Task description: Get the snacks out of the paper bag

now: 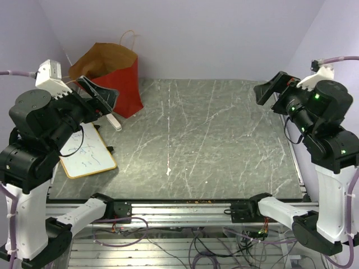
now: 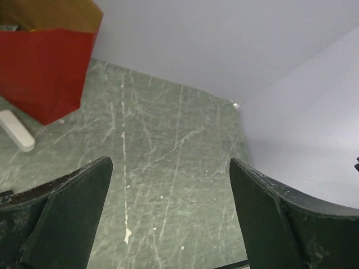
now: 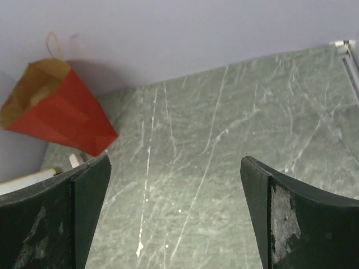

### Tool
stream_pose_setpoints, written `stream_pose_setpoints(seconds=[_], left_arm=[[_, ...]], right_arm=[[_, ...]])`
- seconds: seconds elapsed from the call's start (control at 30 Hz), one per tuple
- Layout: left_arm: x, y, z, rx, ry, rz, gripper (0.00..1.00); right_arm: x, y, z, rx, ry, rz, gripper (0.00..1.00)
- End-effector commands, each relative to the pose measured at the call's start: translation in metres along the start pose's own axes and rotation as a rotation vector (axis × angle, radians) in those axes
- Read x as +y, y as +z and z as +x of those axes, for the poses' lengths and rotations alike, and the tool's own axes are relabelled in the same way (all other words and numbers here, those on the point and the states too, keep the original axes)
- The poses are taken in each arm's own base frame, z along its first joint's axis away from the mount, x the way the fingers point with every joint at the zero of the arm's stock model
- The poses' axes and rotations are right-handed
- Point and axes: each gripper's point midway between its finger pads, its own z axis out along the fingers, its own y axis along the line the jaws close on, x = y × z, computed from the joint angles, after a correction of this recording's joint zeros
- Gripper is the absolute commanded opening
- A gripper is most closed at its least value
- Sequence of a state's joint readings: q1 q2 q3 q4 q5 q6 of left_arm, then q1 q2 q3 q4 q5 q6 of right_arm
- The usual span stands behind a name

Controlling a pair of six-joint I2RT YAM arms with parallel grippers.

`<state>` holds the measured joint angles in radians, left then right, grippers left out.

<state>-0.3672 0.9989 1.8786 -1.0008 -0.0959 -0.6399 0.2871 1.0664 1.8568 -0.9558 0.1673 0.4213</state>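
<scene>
The paper bag (image 1: 115, 75) stands upright at the far left corner of the table, brown inside with red outer panels and thin looped handles. It also shows in the left wrist view as the paper bag (image 2: 42, 67) and in the right wrist view as the paper bag (image 3: 59, 106). The snacks are hidden; none shows outside the bag. My left gripper (image 1: 101, 92) hovers just in front of the bag, open and empty (image 2: 169, 171). My right gripper (image 1: 269, 89) hangs open over the far right of the table, nothing between its fingers (image 3: 175, 165).
A wood-framed whiteboard (image 1: 87, 152) lies at the left edge of the grey marble tabletop (image 1: 207, 140). A white marker-like stick (image 1: 114, 122) lies between it and the bag. Pale walls close the back and both sides.
</scene>
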Motion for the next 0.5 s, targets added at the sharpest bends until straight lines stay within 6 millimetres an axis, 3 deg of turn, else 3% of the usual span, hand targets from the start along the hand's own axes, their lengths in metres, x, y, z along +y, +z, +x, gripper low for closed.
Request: stream_pose_setpoints(seconds=[0.0, 0.23, 0.47], left_arm=[[0.017, 0.004, 0.018, 0.052, 0.002, -0.047, 0.95], [0.037, 0.021, 0.042, 0.124, -0.017, -0.102, 0.94], [0.042, 0.056, 0.057, 0.188, -0.049, -0.099, 0.94]], right_arm=[[-0.007, 0.006, 0.025, 0.074, 0.037, 0.025, 1.0], [-0.018, 0.024, 0.066, 0.194, 0.06, 0.069, 1.0], [-0.023, 0.04, 0.091, 0.252, 0.043, 0.073, 1.0]])
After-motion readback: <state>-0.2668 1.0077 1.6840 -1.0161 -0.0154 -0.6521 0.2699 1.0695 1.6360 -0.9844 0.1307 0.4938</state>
